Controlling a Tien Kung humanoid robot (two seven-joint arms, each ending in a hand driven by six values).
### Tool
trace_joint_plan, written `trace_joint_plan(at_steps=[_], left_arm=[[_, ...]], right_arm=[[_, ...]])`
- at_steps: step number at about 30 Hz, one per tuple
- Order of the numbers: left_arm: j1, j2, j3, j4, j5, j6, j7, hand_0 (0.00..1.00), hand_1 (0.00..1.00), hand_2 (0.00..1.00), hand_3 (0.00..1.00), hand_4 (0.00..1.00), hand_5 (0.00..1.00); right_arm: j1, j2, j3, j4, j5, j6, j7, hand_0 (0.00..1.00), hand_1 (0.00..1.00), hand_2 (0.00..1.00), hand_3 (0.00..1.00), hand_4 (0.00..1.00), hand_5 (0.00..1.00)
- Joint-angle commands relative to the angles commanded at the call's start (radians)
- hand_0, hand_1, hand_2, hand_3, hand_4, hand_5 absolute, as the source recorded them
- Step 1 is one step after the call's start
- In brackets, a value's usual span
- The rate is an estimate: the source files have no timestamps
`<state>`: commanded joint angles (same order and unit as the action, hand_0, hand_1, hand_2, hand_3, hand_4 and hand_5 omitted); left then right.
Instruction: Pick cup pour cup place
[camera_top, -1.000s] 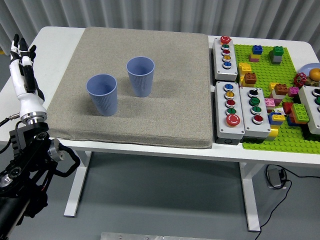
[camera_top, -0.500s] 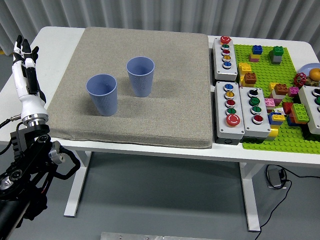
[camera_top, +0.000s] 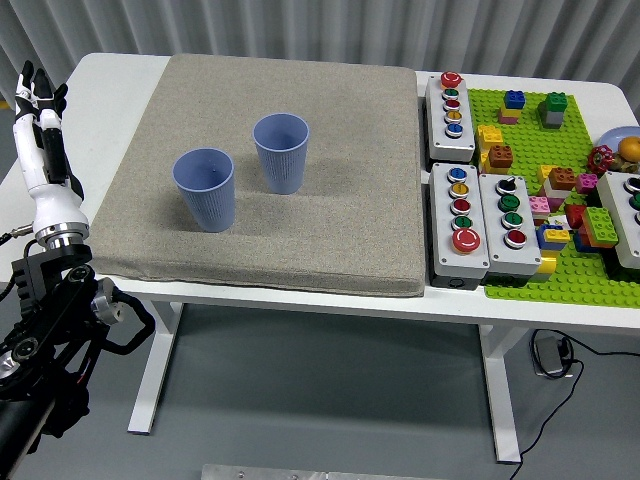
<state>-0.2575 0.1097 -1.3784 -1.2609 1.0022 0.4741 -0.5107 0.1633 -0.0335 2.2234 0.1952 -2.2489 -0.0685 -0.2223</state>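
Two blue cups, nearer cup (camera_top: 206, 187) and farther cup (camera_top: 281, 151), upright and just apart on one grey mat (camera_top: 300, 120), one white bench (camera_top: 110, 80), four button boxes (camera_top: 458, 220) and one green brick plate (camera_top: 540, 180) at right, one left hand (camera_top: 38, 130) raised at the bench's left edge, fingers straight, holding nothing

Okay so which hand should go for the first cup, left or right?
Left, most likely. The left hand is raised at the table's left edge with fingers open, on the same side as the nearer cup and the farther cup. The right arm isn't in view at all.
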Motion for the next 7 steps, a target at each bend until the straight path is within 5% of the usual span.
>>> trace_joint_plan(at_steps=[7], left_arm=[[0.003,0.0,-0.005,-0.008,0.054,0.003,0.006,0.884,0.869,0.998,0.991,0.738,0.998]], right_arm=[[0.002,0.0,-0.003,0.0,0.002,-0.002,0.003,0.688,0.652,0.583,0.579,0.002,0.169]])
